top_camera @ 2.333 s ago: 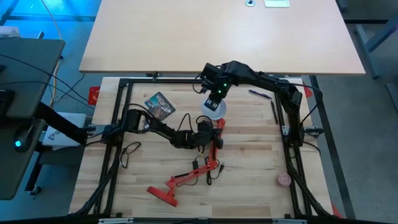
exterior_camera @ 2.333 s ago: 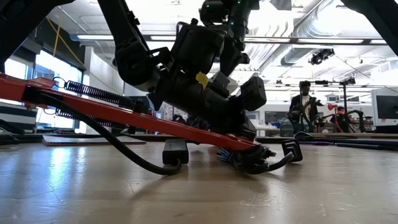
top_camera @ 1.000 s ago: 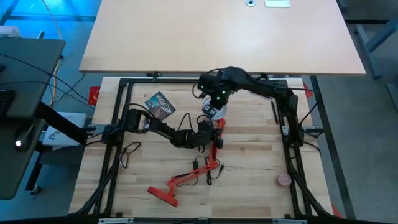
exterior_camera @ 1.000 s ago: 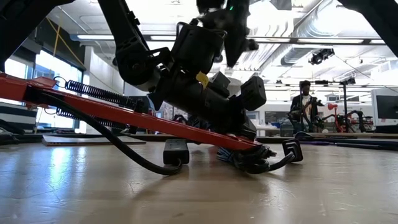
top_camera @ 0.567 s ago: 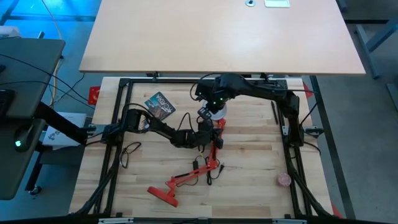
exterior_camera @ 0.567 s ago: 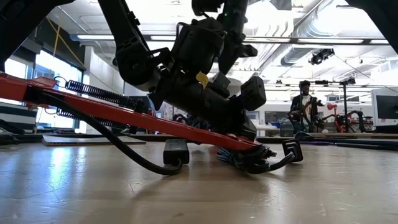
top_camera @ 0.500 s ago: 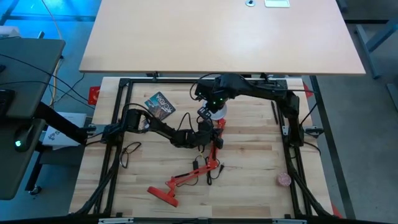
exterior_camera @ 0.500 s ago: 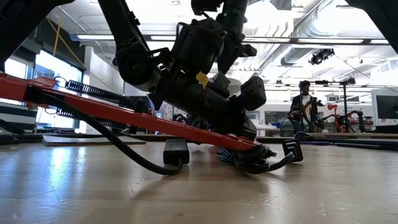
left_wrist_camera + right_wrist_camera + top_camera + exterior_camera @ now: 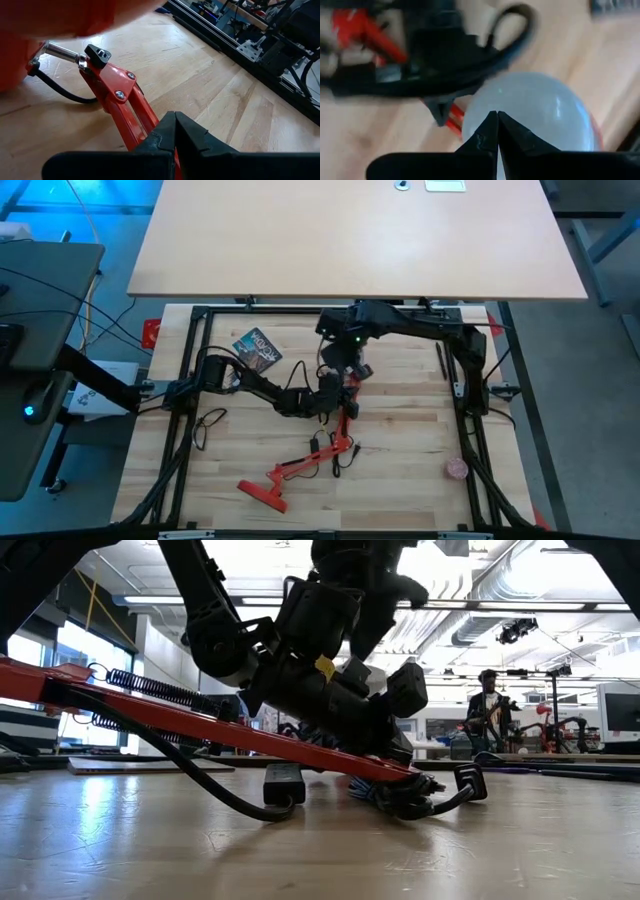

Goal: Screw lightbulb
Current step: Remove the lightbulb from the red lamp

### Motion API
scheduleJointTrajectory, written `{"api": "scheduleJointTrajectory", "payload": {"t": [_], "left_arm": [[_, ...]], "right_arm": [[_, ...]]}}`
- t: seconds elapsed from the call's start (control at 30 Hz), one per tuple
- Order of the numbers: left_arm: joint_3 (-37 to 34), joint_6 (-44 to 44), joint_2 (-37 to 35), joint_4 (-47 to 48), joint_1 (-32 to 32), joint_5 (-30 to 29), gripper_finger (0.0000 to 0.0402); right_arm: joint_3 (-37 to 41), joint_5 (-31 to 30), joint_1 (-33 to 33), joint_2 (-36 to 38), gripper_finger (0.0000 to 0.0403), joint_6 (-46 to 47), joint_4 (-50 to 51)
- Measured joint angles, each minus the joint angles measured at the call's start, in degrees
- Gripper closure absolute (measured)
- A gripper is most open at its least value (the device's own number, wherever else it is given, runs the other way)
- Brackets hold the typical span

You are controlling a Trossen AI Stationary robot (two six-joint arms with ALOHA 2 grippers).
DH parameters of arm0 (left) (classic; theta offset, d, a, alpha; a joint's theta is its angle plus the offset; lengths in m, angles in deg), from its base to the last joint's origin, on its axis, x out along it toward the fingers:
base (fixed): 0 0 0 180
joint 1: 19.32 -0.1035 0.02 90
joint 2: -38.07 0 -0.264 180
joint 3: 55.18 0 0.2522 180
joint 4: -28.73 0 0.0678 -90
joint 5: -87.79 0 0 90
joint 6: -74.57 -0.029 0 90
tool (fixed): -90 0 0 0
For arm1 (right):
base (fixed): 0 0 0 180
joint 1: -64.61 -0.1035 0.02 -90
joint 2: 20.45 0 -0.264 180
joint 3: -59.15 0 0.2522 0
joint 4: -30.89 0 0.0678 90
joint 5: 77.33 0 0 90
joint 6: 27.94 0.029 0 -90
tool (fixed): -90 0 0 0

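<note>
A red desk lamp lies on the wooden table, its base [image 9: 262, 492] near the front and its arm [image 9: 345, 425] running toward the far side. My left gripper [image 9: 335, 395] is shut on the upper part of the arm. The lightbulb [image 9: 540, 115], a white dome with a red rim beside it, is at the lamp's head. My right gripper [image 9: 348, 365] stands over it with its fingers shut [image 9: 497, 117], and hides it in the high view. In the low view the lamp's arm [image 9: 200, 722] slants across in front of my left gripper [image 9: 330, 690]. My left gripper pinches the lamp's red arm [image 9: 137, 117] between its two fingers, a little below the joint with the black knob [image 9: 97, 54]. The fingers lie across the arm. My right gripper's shut fingertips are in front of the bulb's dome [image 9: 520, 107]; I cannot tell whether they touch it.
The lamp's black cord [image 9: 210, 425] loops on the table's left and under the lamp [image 9: 250, 805]. A dark packet [image 9: 258, 348] lies at the far left, pens [image 9: 418, 330] at the far right, and a pink round thing [image 9: 457, 468] at the near right. A person [image 9: 490, 710] stands in the room behind.
My right gripper has gone toward the table's near edge, over the lamp's head, and has turned about its wrist. The white bulb, which showed beside the gripper in the high view, is now covered by it. My left gripper and the lamp have kept still.
</note>
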Motion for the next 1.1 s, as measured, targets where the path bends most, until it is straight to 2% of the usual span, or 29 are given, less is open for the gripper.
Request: {"api": "scheduleJointTrajectory", "payload": {"t": [0.1, 0.17, 0.4, 0.53, 0.77, 0.9, 1.1], "left_arm": [[-0.02, 0.0, -0.04, 0.06, 0.02, 0.0, 0.0402], [-0.04, 0.07, -0.02, 0.02, 0.02, -0.17, 0.0402], [0.09, 0.13, -0.01, -0.23, 0.02, 1.1, 0.0402], [0.11, 0.15, 0.0, -0.42, 0.17, 3.0, 0.0401], [0.07, 0.15, -0.59, -0.32, 0.0, 2.89, 0.0401], [-0.1, -2.97, -2.23, 0.74, -0.71, 3.86, 0.0402], [-0.47, -11.03, -6.78, 4.69, -1.9, 13.5, 0.0402]], "right_arm": [[0.23, 5.46, 0.88, -0.17, 0.0403, -16.45, -2.26], [-0.42, 6.06, 0.94, -0.33, 0.0403, -22.26, -2.76], [-10.36, -0.55, 1.48, -1.04, 0.0403, -24.23, 1.35], [-17.63, -3.71, 3.0, -0.81, 0.0403, -22.54, 4.48], [-24.92, -2.75, 8.05, -0.62, 0.0403, -11.89, 11.11], [-24.65, -0.35, 10.8, 0.24, 0.0403, -6.12, 15.59], [-23.75, 7.85, 15.97, 2.81, 0.0403, 4.93, 17.29]]}}
